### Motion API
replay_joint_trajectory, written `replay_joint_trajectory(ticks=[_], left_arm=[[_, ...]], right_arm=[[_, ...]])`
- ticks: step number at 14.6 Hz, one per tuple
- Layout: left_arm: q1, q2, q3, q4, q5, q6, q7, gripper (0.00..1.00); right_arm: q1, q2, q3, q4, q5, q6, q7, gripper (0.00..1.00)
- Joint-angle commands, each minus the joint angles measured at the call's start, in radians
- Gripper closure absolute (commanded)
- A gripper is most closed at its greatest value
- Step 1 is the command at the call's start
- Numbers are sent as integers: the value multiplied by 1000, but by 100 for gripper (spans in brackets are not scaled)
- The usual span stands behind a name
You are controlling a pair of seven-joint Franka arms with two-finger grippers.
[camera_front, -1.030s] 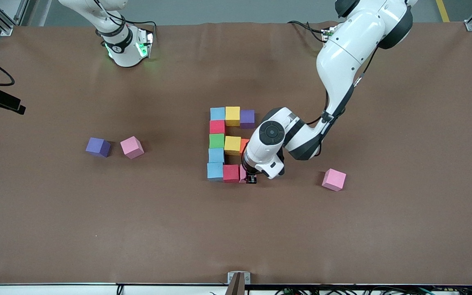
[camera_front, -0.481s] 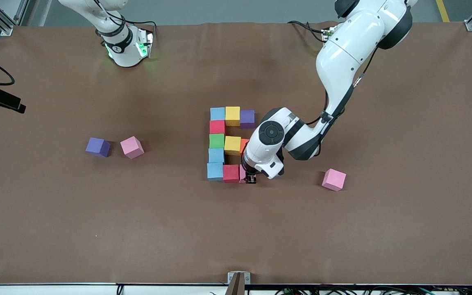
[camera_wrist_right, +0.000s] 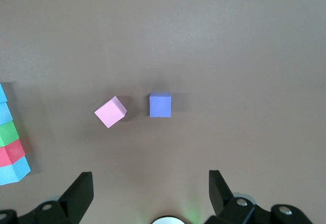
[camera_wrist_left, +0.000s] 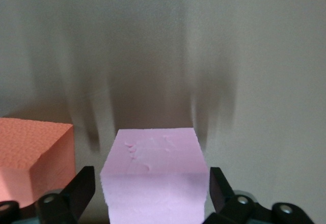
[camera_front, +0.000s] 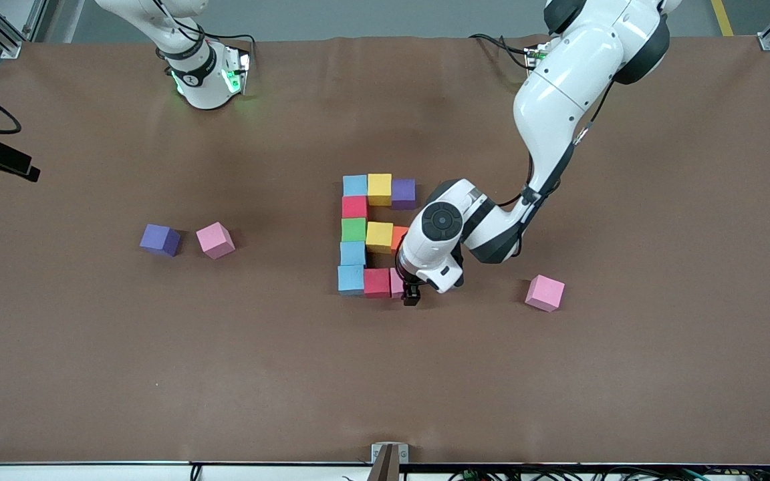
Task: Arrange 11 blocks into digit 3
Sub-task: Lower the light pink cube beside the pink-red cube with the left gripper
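Note:
The digit 3 (camera_front: 365,234) lies mid-table as touching blocks: a column of light blue, red, green (camera_front: 353,229) and two light blue, with three bars toward the left arm's end. A pink block (camera_front: 396,282) ends the bar nearest the front camera, beside a red block (camera_front: 377,282). My left gripper (camera_front: 410,292) stands open astride this pink block (camera_wrist_left: 153,173), with a gap showing at each finger, next to the orange block (camera_wrist_left: 30,147). My right gripper (camera_wrist_right: 150,183) waits open and empty, high over the table.
Loose blocks lie apart from the figure. A purple block (camera_front: 160,239) and a pink block (camera_front: 215,240) sit toward the right arm's end, also seen as purple (camera_wrist_right: 160,105) and pink (camera_wrist_right: 110,111). Another pink block (camera_front: 545,292) lies toward the left arm's end.
My left gripper has opened and let go of the pink block, which stays at the end of the bar. Everything else is as before.

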Motion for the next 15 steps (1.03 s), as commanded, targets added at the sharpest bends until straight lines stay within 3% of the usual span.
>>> replay_joint_trajectory(ticks=[1, 6, 11, 15], left_arm=[[-12, -3, 10, 21, -1, 3, 0, 0], [-4, -47, 8, 9, 2, -14, 6, 0], [-1, -144, -4, -13, 2, -144, 15, 0], [63, -288, -7, -86, -13, -236, 241, 0]], right_arm=[[6, -46, 0, -21, 16, -9, -8, 0], [72, -82, -30, -19, 2, -40, -8, 0], [86, -114, -37, -18, 2, -66, -7, 0], [82, -116, -33, -18, 2, -70, -8, 0]])
